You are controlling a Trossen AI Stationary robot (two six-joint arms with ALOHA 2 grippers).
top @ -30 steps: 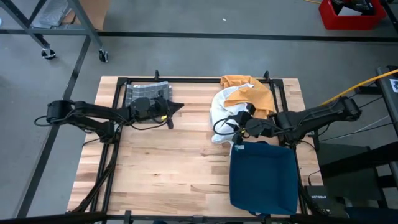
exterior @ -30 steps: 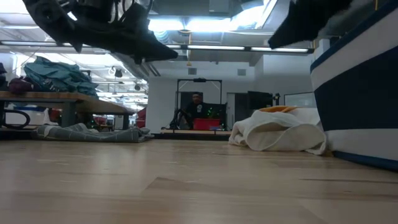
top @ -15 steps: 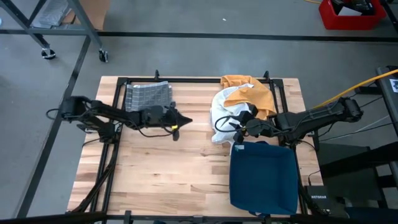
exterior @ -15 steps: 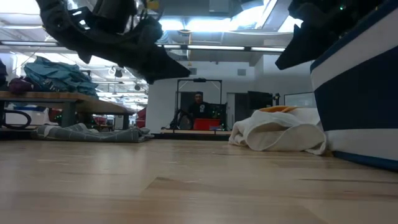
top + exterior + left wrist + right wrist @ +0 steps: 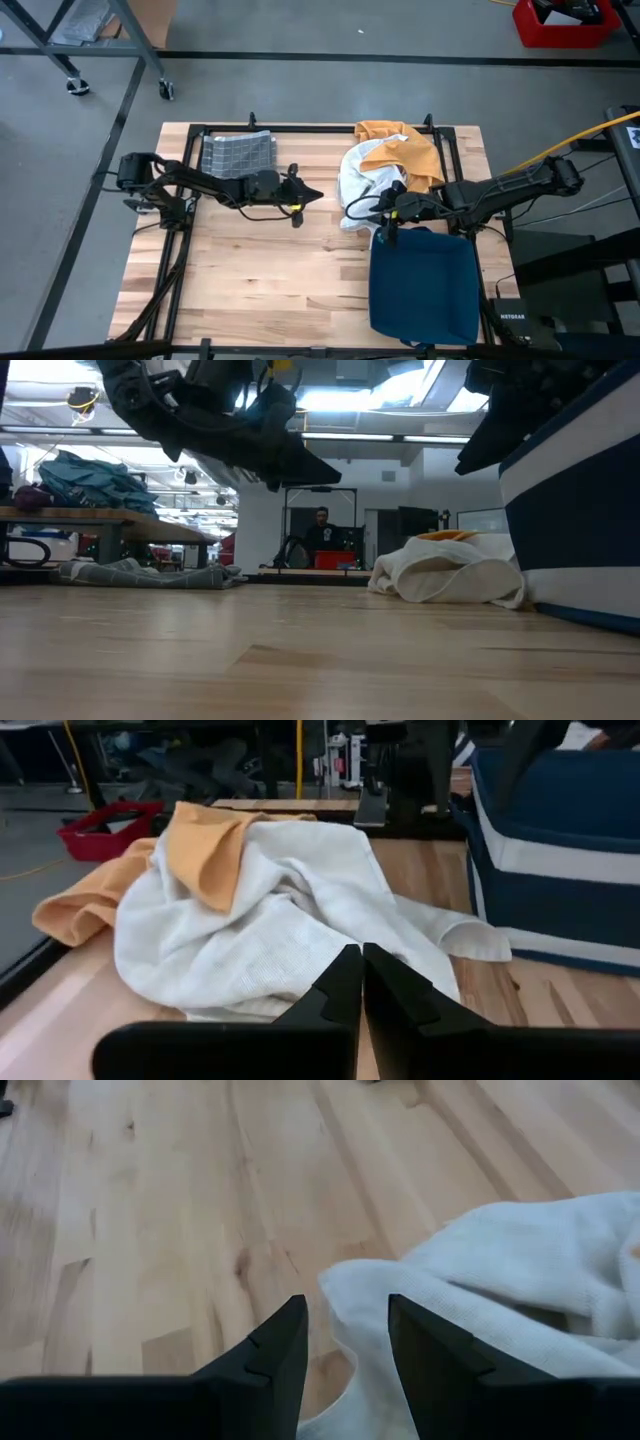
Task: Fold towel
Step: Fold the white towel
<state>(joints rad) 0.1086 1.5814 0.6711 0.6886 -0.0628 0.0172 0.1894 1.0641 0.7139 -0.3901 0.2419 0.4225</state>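
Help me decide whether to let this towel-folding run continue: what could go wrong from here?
1. The white towel lies tangled with the orange towel, so a pull may drag both.
2. The right hand, open, sits at the white towel's edge right beside the blue bin; it could bump the bin.
3. The left hand is shut and pointed at the pile; it must open before it can grasp.

A white towel (image 5: 358, 178) under an orange one (image 5: 400, 148), a grey, seemingly checked cloth (image 5: 238, 153), a navy bin (image 5: 424, 285).
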